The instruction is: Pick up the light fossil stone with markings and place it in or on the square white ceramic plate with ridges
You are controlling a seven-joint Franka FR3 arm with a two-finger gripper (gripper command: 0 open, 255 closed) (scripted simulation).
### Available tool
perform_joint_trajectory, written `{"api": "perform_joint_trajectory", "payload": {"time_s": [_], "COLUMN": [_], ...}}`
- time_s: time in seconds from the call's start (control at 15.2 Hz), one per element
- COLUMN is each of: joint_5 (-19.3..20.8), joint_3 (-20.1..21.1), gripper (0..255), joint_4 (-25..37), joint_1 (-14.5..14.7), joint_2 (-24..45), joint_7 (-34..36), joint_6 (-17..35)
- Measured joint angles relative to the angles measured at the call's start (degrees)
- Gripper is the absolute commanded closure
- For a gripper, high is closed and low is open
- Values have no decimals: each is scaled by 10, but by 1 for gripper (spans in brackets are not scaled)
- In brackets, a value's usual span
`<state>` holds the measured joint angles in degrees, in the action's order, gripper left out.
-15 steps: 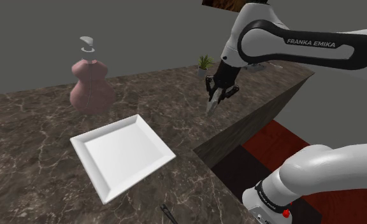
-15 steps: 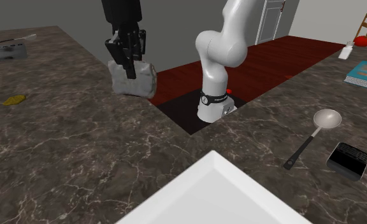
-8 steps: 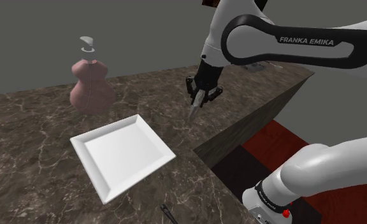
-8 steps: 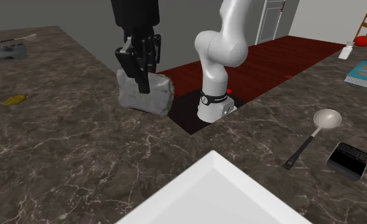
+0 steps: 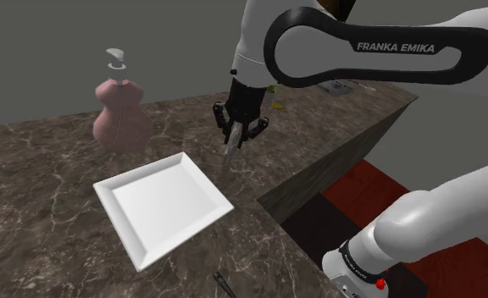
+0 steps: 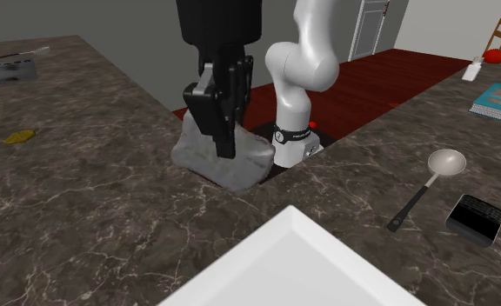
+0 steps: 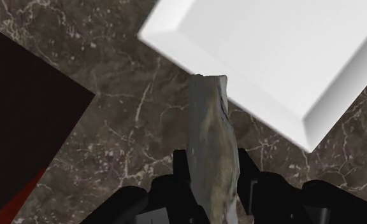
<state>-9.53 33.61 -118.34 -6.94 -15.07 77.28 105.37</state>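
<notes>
**Shoulder view:** the hand point(image 5: 237, 134) hangs over the dark marbled bench point(image 5: 47, 169), fingers pointing down. It pinches the grey stone point(image 5: 230, 157), seen edge-on as a thin sliver below the fingertips. The stone is off the bench, near the upper-right edge of the square white plate point(image 5: 162, 203). A pink bottle point(image 5: 119, 114) stands beyond the plate.

**Second exterior view:** the stone's broad face shows. Its upper part sits between the black fingers and the rest hangs beneath them, clear of the surface near the bench edge. The plate is apart from it.

**Wrist view:** the fingers press both flanks of the stone. The stone juts out past the fingertips, its far end lined up with the plate's rim.
</notes>
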Motion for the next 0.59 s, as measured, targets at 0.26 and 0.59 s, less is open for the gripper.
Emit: {"api": "perform_joint_trajectory", "payload": {"time_s": [0.26,0.59], "joint_5": [30,99], "joint_3": [50,101], "gripper": [255,255], "joint_4": [59,159], "joint_1": [11,40], "joint_2": [65,169], "joint_7": [75,176], "joint_6": [2,-16]}}
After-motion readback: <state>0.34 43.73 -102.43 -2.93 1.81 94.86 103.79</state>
